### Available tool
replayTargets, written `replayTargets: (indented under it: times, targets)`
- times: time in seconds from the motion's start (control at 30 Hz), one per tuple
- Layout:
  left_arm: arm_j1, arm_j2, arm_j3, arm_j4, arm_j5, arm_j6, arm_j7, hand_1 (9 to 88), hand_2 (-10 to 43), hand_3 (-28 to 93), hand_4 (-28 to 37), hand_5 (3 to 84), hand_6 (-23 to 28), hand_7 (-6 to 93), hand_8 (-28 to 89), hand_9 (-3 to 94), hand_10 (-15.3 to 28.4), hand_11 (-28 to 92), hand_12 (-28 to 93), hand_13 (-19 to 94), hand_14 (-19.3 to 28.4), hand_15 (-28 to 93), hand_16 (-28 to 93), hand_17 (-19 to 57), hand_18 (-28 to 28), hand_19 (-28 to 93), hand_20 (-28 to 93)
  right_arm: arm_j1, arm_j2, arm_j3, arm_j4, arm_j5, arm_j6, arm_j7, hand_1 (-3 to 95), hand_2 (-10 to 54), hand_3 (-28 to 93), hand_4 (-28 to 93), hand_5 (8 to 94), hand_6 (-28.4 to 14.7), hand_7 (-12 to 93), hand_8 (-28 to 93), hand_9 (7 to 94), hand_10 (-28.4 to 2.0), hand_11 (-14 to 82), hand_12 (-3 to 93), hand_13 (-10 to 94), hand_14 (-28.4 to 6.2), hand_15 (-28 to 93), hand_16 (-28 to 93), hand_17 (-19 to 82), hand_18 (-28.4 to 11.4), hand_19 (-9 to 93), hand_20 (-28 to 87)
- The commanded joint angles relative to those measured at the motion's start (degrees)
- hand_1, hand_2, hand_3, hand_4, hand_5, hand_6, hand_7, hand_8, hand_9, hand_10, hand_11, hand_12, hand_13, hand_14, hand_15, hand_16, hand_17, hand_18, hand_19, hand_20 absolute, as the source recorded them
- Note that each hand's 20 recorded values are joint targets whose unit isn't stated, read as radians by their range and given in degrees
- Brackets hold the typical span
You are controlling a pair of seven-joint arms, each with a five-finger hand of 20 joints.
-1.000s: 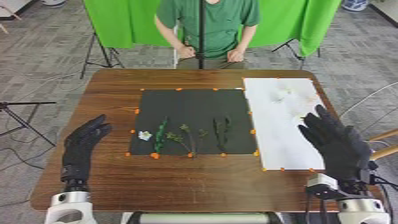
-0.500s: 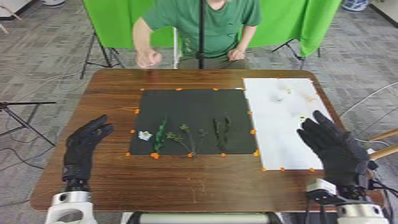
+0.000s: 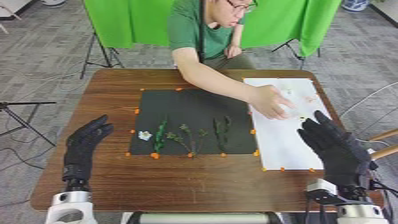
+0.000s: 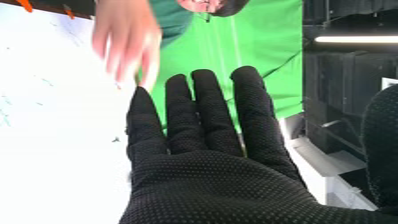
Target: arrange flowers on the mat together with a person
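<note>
On the counter (image 3: 178, 182), the dark mat (image 3: 187, 112) holds the green stems (image 3: 161, 135) near its robot-side edge, with the white sheet (image 3: 289, 145) beside it. The right hand (image 3: 333, 142), fingers straight and empty, is at the sheet's edge; if it moves inward now, it may bump the person's hand (image 3: 272, 101), which is over the sheet. The left hand (image 3: 82, 142) has relaxed, open fingers; a low sweep could drag the white flower (image 3: 145, 135) on the mat.
</note>
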Motion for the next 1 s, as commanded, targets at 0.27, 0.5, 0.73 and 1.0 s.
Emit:
replayTargets:
  times: [0.27,0.5,0.73,1.0]
  targets:
    - [0.5,-0.63,0.44,0.01,0.19,-0.33,-0.73,33.6,-9.5,61,-22.7,47.1,4.2,13.6,-7,48.8,12.9,21,14,42,15.4,19,0,13.3,10.5,8,20,-2.4,-1.4,1.4,-0.1,1.4,-0.4,-1.6,6.3,1.9,78,-18,39.2,-0.7,9,-8,39.2,-14.7,4.0,12.6,30,-11.1,10,10,17,-14.8,1,25]
    - [0.5,-0.60,0.31,0.03,0.09,-0.21,-0.70,33.5,-9.5,61,-22.5,47.2,4.3,13.6,-7,49.0,13.0,21,14,42,15.2,19,0,13.3,10.5,8,20,-1.1,-0.7,0.2,-0.2,1.2,1.3,-1.1,6.4,1.9,78,-18,39.5,-0.8,9,-9,39.6,-14.8,4.1,12.8,31,-11.3,11,10,18,-14.8,1,25]
    - [0.1,-0.04,0.31,0.21,0.11,-0.91,-1.07,33.4,-9.5,61,-22.4,47.3,4.3,13.5,-7,49.0,13.0,21,14,42,15.2,19,0,13.2,10.6,8,20,-0.2,-0.6,-0.2,0.1,1.0,1.9,-1.0,6.5,1.5,78,-18,39.8,-0.8,9,-8,39.7,-14.7,4.1,12.8,31,-11.2,11,10,18,-14.8,1,25]
    - [-0.3,0.31,0.45,0.13,0.11,-1.39,-0.52,33.3,-9.5,61,-22.5,47.4,4.4,13.4,-7,49.0,13.0,21,14,42,15.3,19,0,13.2,10.6,8,20,0.4,0.2,-0.3,0.6,0.8,1.3,-1.3,6.6,1.3,78,-18,40.9,-0.9,10,-9,40.3,-14.7,4.2,12.9,31,-11.3,11,10,18,-14.8,1,25]
